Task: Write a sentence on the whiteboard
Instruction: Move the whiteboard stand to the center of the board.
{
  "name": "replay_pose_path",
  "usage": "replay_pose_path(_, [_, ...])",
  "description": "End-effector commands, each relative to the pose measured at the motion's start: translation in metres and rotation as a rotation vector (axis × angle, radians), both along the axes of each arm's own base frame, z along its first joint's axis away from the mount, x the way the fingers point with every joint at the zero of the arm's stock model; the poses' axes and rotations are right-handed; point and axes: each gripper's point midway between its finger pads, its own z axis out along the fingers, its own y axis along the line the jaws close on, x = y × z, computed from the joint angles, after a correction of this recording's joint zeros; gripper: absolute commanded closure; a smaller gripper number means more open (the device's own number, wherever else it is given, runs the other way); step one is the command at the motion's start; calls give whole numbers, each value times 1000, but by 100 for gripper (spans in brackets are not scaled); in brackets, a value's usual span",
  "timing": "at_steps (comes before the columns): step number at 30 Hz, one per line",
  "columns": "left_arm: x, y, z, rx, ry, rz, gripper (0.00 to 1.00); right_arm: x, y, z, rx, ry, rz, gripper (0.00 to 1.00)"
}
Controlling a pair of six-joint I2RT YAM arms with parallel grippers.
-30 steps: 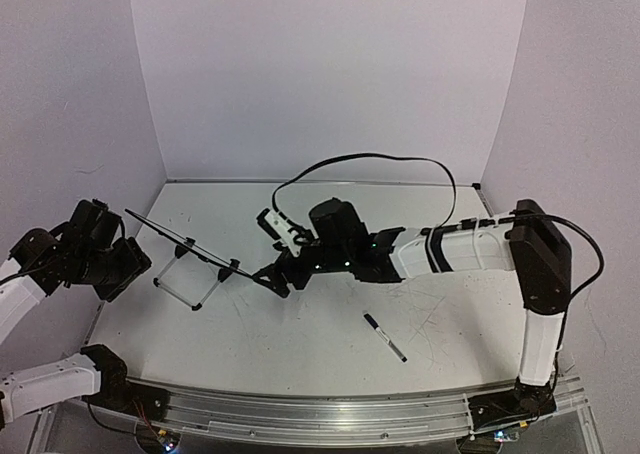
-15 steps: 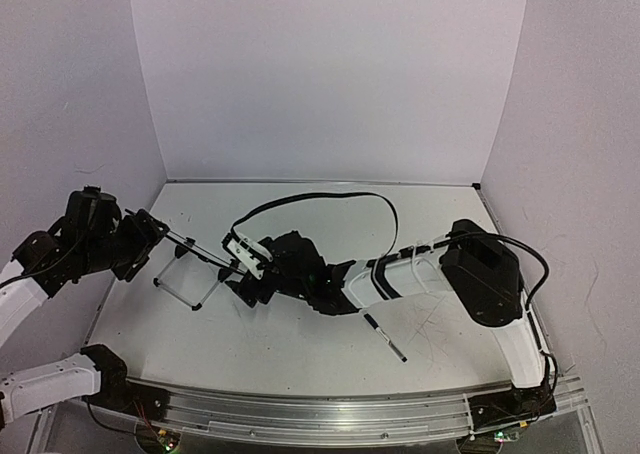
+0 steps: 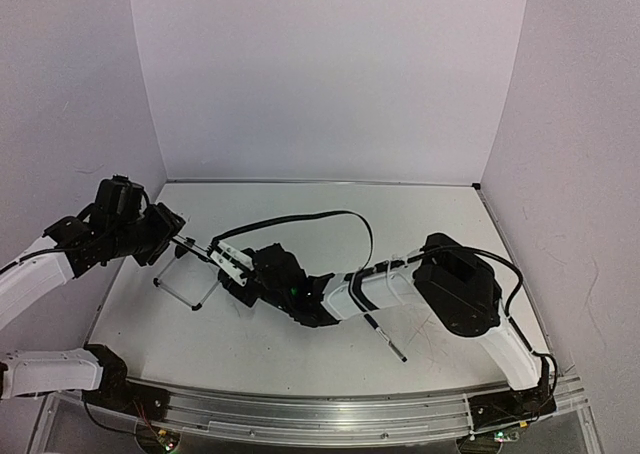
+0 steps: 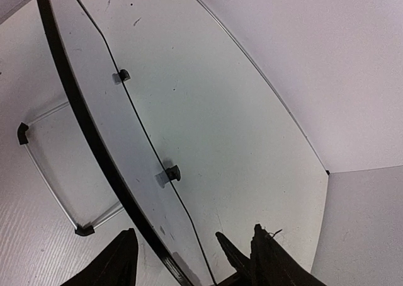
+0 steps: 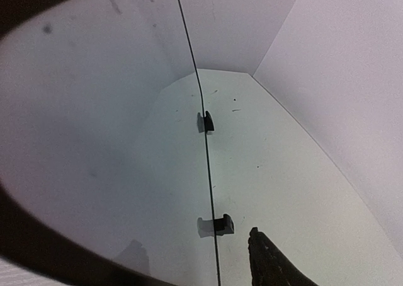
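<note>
Both arms have closed in on the whiteboard (image 4: 208, 141). The left gripper (image 3: 168, 234) straddles its left end, grip unclear. The right gripper (image 3: 230, 266) is at its right end, state untellable. Overhead, the whiteboard, propped at table left, shows as a thin edge running left-rear to right-front. The wrist views show its glossy face.

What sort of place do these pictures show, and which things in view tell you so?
Probably a robotics lab test cell: two robot arms bolted to a metal rail, plain white walls closing in a scuffed white tabletop, with a small whiteboard and a marker as props.
</note>
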Motion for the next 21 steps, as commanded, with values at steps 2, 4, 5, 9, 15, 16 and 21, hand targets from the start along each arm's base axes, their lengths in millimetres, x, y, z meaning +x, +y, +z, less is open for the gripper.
replay_pose_path(2, [14,5,13,48,-67,28,43,-5,14,20,66,-66,-23,56])
replay_pose_path(4, [14,7,10,62,-63,32,46,-6,15,20,67,-69,-29,58])
replay_pose_path(5, [14,7,7,70,-57,34,47,-6,15,19,64,-72,-41,61])
replay_pose_path(9, [13,9,-10,96,-20,33,56,-8,13,17,54,-79,-56,71])
replay_pose_path(15, [7,14,-30,124,15,39,67,-9,9,16,45,-85,-97,88])
replay_pose_path(16, [6,15,-33,128,19,39,68,-10,9,16,45,-85,-103,92])
replay_pose_path(21, [6,12,-44,147,37,13,77,-13,6,20,53,-85,-144,99])
